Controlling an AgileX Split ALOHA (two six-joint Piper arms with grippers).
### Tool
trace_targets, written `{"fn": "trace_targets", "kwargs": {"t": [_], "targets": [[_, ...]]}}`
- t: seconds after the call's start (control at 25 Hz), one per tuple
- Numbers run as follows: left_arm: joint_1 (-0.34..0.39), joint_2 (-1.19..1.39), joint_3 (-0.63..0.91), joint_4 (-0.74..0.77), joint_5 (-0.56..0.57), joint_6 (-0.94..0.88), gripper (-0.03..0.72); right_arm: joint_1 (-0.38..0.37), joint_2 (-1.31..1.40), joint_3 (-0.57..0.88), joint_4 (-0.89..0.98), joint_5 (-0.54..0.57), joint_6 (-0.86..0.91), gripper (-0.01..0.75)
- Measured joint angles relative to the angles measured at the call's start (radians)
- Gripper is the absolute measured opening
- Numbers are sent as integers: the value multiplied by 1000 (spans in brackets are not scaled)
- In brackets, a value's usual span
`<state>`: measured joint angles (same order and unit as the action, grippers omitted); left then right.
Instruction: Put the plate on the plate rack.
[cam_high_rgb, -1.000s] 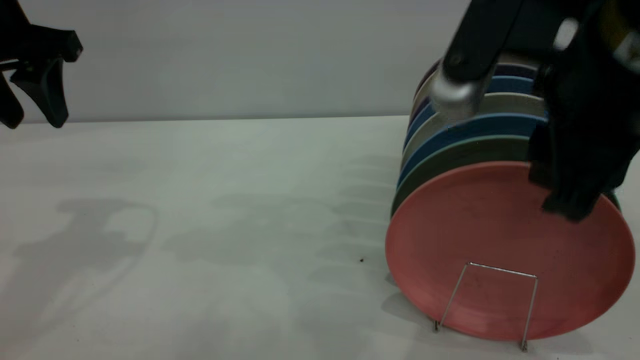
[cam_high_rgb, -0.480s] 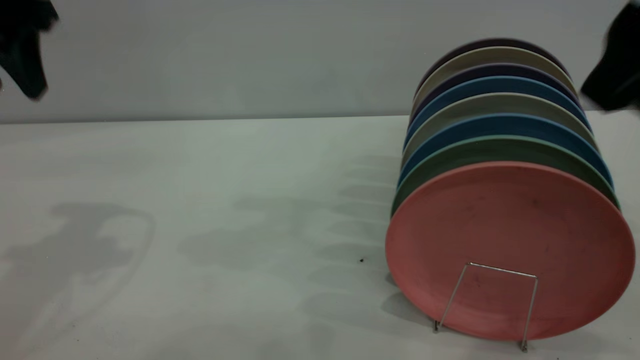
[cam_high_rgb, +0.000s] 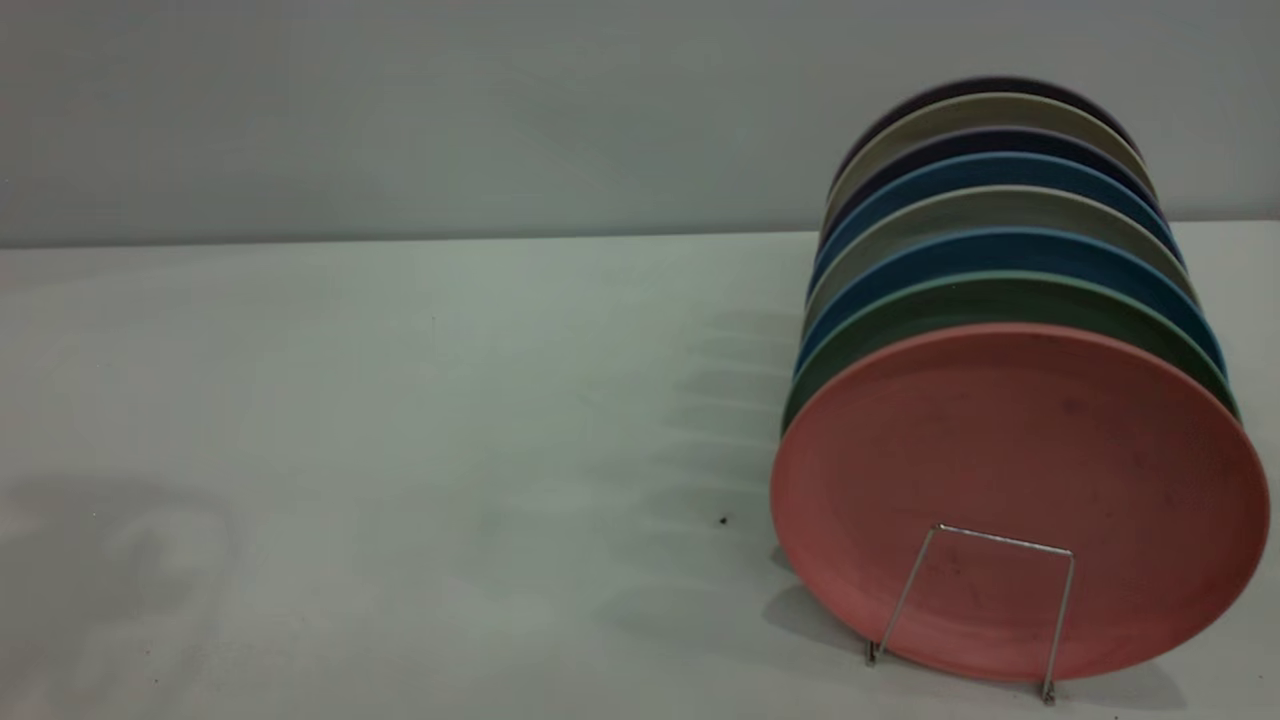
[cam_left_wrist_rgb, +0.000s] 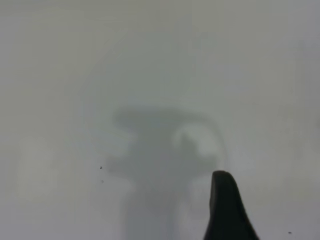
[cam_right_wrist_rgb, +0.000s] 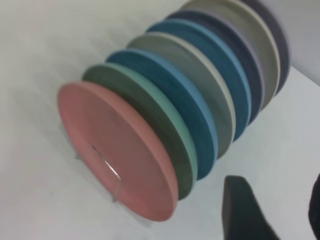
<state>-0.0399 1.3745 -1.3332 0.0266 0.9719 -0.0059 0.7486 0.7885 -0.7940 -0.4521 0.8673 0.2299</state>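
The salmon-pink plate (cam_high_rgb: 1020, 500) stands on edge at the near end of a row of plates, held in the plate rack, whose front wire loop (cam_high_rgb: 985, 600) crosses its lower face. From the right wrist view the plate (cam_right_wrist_rgb: 115, 150) leads the same row. My right gripper (cam_right_wrist_rgb: 275, 182) hangs open off to the side of the row, touching nothing. In the left wrist view a single dark finger (cam_left_wrist_rgb: 225, 207) shows over bare table with nothing against it. Neither gripper appears in the exterior view.
Behind the pink plate stand a teal-green plate (cam_high_rgb: 1000, 300), two blue plates (cam_high_rgb: 1000, 248), and grey and dark ones farther back. The white table (cam_high_rgb: 400, 450) stretches out to the left of the rack. A small dark speck (cam_high_rgb: 722, 520) lies near the plate.
Both arms have drawn away and left the exterior view. The right gripper, which was at the pink plate's upper rim a second ago, has let go. The plate stays standing in the rack.
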Motion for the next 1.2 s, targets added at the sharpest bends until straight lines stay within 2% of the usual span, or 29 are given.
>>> {"fn": "trace_targets", "kwargs": {"t": [0.44,0.76,0.92,1.2], "targets": [[0,-373,0,0,185,6,487,0,-303,0,222,183,-132,316],[0,-639,22,-2,195,39,487,0,-402,10,396,317,-230,316],[0,-777,135,-27,196,58,487,0,-461,50,444,334,-240,316],[0,-1005,437,-85,195,60,487,0,-567,196,452,333,-239,316]]}}
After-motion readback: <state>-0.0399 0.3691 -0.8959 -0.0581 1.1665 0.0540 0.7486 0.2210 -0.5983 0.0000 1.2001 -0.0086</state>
